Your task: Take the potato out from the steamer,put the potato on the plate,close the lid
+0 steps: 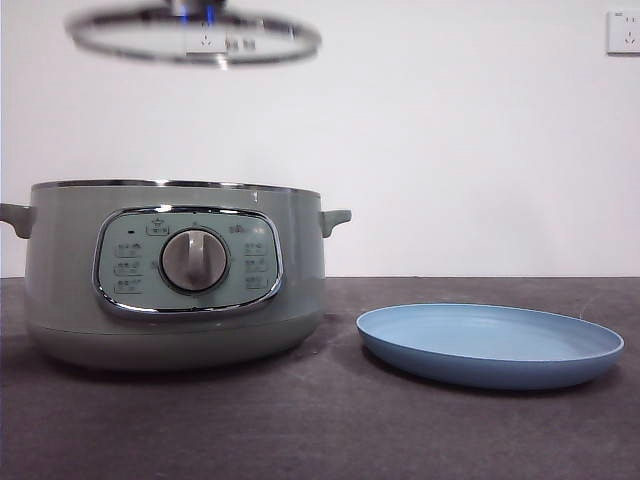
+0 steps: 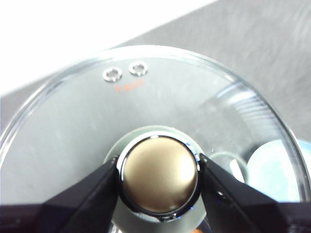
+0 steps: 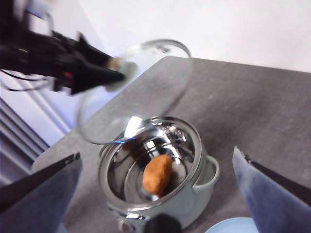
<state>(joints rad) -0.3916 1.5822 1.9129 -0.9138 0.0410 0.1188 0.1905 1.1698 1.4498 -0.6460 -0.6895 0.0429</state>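
Probably lab, bare wall (image 1: 450, 130), socket (image 1: 622, 32)

I see a dark grey worktop (image 1: 330, 430) with a faintly mottled, matte surface, running back to a plain white wall (image 1: 450, 140). High on that wall I can make out a white socket (image 1: 622, 32) at the right edge, cut off by the frame.
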